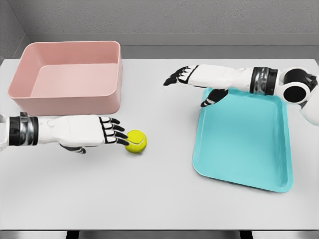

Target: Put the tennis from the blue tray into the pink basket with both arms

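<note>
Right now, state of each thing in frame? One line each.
tennis ball: on the table, off the tray, at the left fingertips
blue tray: empty
pink basket: empty, upright
left hand: open, fingers against the ball, no grasp
right hand: open, holding nothing, over the tray's far left corner

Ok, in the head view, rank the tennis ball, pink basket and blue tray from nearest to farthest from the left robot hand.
1. Tennis ball: right at the fingertips of the left robot hand, on the table.
2. Pink basket: just behind the hand, at the table's far left.
3. Blue tray: across the table on the right side.
</note>
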`<action>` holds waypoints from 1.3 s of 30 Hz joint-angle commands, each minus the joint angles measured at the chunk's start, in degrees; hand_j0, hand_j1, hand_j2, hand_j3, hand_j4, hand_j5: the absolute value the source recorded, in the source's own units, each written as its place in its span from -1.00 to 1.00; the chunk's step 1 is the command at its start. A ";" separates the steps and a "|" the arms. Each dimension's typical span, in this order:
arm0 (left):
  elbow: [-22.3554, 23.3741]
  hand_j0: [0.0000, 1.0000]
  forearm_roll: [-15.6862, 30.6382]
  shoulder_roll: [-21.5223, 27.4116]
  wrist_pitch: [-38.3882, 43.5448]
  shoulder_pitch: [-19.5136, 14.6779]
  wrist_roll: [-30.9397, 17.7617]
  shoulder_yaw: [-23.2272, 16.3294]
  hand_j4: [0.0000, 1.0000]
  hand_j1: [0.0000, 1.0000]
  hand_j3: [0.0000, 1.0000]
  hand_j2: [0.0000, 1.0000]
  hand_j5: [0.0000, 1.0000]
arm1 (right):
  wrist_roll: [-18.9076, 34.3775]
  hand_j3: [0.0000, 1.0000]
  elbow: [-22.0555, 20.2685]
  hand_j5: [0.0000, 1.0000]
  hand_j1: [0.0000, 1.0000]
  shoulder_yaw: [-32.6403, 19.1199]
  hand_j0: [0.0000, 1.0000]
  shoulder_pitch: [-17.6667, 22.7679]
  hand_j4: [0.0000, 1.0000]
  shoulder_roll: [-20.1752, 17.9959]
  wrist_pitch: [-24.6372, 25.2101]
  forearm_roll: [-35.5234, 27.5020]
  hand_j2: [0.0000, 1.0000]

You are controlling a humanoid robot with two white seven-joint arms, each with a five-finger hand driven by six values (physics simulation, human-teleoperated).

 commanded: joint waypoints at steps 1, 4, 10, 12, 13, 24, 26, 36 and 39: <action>0.05 1.00 -0.74 -2.92 0.09 -0.09 -0.05 -0.02 1.00 1.00 1.00 1.00 1.00 | -1.34 1.00 0.22 1.00 1.00 -0.96 1.00 0.00 1.00 -2.43 0.09 -0.39 1.00; 0.22 1.00 -0.65 -4.33 0.09 -2.46 -0.05 -1.87 1.00 1.00 1.00 1.00 1.00 | -1.34 1.00 2.77 1.00 1.00 -2.36 1.00 0.00 1.00 -3.22 0.09 -0.65 1.00; 2.68 1.00 -0.74 -8.98 0.09 -6.42 -0.23 -6.18 1.00 1.00 1.00 1.00 1.00 | -1.34 1.00 2.86 1.00 1.00 -2.45 1.00 0.88 1.00 -7.62 0.09 -0.65 1.00; 3.56 1.00 -1.09 -10.83 0.09 -6.50 -0.23 -6.18 1.00 1.00 1.00 1.00 1.00 | -1.34 1.00 2.86 1.00 1.00 -2.45 1.00 1.14 1.00 -8.67 0.09 -0.65 1.00; 4.70 1.00 -1.44 -11.71 0.09 -6.50 -0.23 -6.26 1.00 1.00 1.00 1.00 1.00 | -1.34 1.00 2.95 1.00 1.00 -2.45 1.00 1.58 1.00 -8.76 0.09 -0.65 1.00; 6.29 1.00 -0.56 -11.71 0.09 -6.86 -1.19 -6.35 1.00 1.00 1.00 1.00 1.00 | -1.25 1.00 4.88 1.00 1.00 -5.26 1.00 4.39 1.00 -12.28 0.09 -0.65 1.00; 6.37 1.00 0.32 -11.62 0.09 -6.68 -1.19 -6.35 1.00 1.00 1.00 1.00 1.00 | -1.25 1.00 4.88 1.00 1.00 -5.17 1.00 4.39 1.00 -12.10 0.09 -0.65 1.00; 8.40 1.00 0.14 -11.80 0.09 -6.42 -1.19 -8.11 1.00 1.00 1.00 1.00 1.00 | -1.16 1.00 5.23 1.00 1.00 -6.93 1.00 5.89 1.00 -12.10 0.09 -0.65 1.00; 8.57 1.00 0.06 -11.80 0.09 -6.42 -1.19 -8.20 1.00 1.00 1.00 1.00 1.00 | -1.16 1.00 5.14 1.00 1.00 -7.28 1.00 6.15 1.00 -12.28 0.09 -0.65 1.00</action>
